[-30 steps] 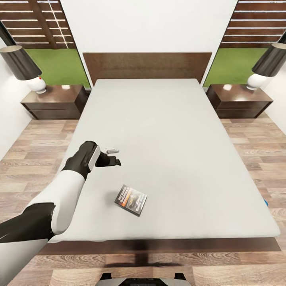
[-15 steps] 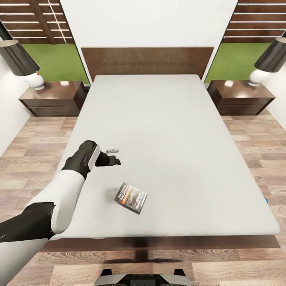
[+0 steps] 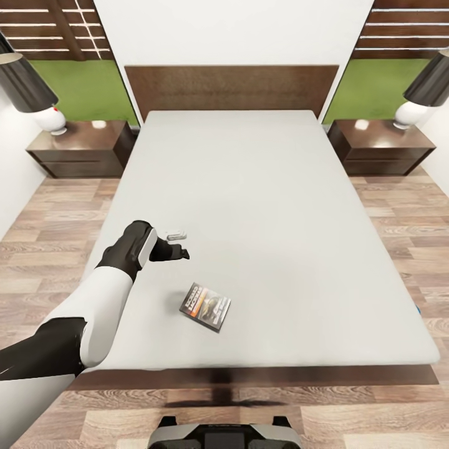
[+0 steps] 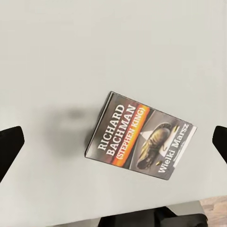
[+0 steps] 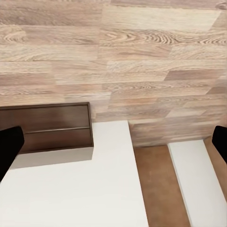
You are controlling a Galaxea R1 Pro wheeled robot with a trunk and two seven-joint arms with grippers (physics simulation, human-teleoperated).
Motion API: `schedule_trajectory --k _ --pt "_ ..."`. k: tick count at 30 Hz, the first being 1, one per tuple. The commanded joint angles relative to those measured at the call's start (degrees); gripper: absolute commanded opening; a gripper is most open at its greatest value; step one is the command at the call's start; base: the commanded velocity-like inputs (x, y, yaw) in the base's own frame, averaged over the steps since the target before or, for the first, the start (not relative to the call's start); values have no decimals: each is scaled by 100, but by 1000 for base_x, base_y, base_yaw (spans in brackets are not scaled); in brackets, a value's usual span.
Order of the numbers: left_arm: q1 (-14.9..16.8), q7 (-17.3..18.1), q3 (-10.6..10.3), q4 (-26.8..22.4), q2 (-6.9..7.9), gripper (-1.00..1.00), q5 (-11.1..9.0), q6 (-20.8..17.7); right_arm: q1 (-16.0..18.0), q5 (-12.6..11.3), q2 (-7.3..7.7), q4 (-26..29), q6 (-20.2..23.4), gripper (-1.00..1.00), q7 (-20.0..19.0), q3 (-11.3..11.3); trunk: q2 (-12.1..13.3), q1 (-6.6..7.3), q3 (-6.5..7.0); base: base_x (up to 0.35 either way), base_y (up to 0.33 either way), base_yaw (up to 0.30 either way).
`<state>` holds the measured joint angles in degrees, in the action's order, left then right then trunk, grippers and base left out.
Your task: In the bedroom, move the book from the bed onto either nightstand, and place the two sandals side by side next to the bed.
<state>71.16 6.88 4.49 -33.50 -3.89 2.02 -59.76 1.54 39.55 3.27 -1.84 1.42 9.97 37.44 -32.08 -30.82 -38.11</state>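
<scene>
The book (image 3: 206, 307) lies flat on the off-white mattress of the bed (image 3: 262, 206), near its foot and left of centre. Its dark cover has an orange band and white lettering (image 4: 142, 142). My left gripper (image 3: 179, 244) hovers open over the mattress, a short way beyond the book and to its left. In the left wrist view the two black fingertips (image 4: 9, 146) stand wide apart on either side of the book, well above it. My right gripper (image 5: 113, 144) is open and empty over the wood floor. A nightstand (image 3: 81, 146) stands on each side of the headboard, the other at the right (image 3: 381, 144).
Each nightstand carries a lamp with a dark shade, left (image 3: 28, 87) and right (image 3: 427, 84). Wood-plank floor (image 3: 399, 224) runs along both sides of the bed. A small blue sliver (image 3: 423, 307) shows at the bed's right edge. My base (image 3: 224, 433) is at the foot.
The whole picture has shifted: the camera moved, so the bed and nightstands sit higher in the frame and more of my base shows. The left arm keeps its pose; the book lies as before.
</scene>
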Motion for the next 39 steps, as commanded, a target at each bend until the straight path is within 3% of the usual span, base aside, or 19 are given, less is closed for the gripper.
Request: schedule_trajectory --k 1,28,39 --pt "3 24 37 -4 -7 100 23 -24 8 61 4 -18 8 100 32 36 -6 -1 -15 0 0 0" --pt "3 41 28 -9 2 100 34 -24 8 61 7 -18 8 100 32 36 -6 -1 -268 0 0 0" --pt "3 1 43 -4 -66 100 1 -24 5 61 13 -18 2 100 32 36 -6 -1 -372 0 0 0"
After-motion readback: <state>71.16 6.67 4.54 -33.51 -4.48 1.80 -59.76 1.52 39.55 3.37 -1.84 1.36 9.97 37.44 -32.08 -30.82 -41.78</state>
